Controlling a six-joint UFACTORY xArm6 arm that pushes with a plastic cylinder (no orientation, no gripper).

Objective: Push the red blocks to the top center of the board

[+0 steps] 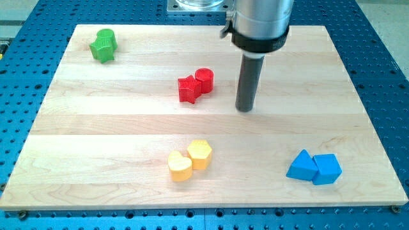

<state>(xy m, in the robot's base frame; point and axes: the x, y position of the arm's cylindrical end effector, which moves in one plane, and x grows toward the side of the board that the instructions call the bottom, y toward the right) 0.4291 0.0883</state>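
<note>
So the wooden board [128,121] fills most of the view, sitting on a blue perforated table [383,76]. No hand or jaws on this rig, just a dark rod; my tip [245,109] sits just right of centre, a bit right of the reds and not touching them. Red star block [188,89] and red cylinder [204,80] touch, upper middle. Two blue blocks [314,167] bottom right, yellow pair [190,160] bottom centre, two green blocks [103,45] top left.
</note>
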